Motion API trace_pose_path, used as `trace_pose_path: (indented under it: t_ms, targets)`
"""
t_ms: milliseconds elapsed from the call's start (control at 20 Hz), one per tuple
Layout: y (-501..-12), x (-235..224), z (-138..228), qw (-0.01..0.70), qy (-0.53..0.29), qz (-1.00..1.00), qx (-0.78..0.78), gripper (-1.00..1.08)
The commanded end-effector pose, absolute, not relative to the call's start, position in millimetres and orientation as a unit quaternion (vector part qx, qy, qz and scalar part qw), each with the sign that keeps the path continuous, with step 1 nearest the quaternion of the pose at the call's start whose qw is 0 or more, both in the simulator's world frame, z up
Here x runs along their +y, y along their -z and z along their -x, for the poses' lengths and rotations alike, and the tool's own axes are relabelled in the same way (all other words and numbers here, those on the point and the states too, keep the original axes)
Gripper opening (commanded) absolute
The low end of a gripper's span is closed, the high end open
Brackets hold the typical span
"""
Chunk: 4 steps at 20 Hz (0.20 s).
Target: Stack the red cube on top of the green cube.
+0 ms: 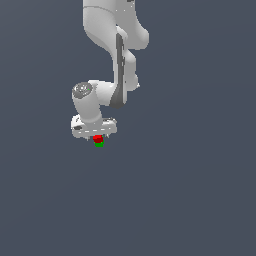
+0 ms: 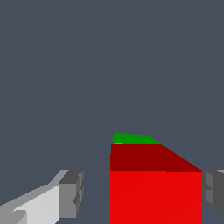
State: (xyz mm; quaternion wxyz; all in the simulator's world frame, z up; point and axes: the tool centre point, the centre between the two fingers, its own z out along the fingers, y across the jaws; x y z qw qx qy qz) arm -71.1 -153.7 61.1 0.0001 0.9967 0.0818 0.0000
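Looking at the exterior view, the white arm reaches down from the top of frame and its tool (image 1: pixel 96 136) hangs low over a plain, flat slate-grey counter (image 1: pixel 200 200). Directly beneath it the red cube (image 1: pixel 98 138) sits above the green cube (image 1: pixel 99 144), the two touching; the tool body leaves most of the red one visible. Both are tiny, matte, unmarked blocks.

Wrist view: the red cube (image 2: pixel 155 197) fills the space between the fingers, with a sliver of the green cube (image 2: pixel 131 139) showing past its far edge. One grey ribbed pad (image 2: pixel 72 194) stands clear of the red face with a gap; the other pad (image 2: pixel 215 192) lies just beside it. The tool is released, jaws parted
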Motion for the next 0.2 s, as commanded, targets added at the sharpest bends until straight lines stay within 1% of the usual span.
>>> trace_pose_path:
  t_ms: [0,150]
  targets:
    - [-61.2,-153.7,71.1,0.000,0.000,-0.997,0.082,1.00]
    - [-61.2,-153.7,71.1,0.000,0.000,-0.997,0.082,1.00]
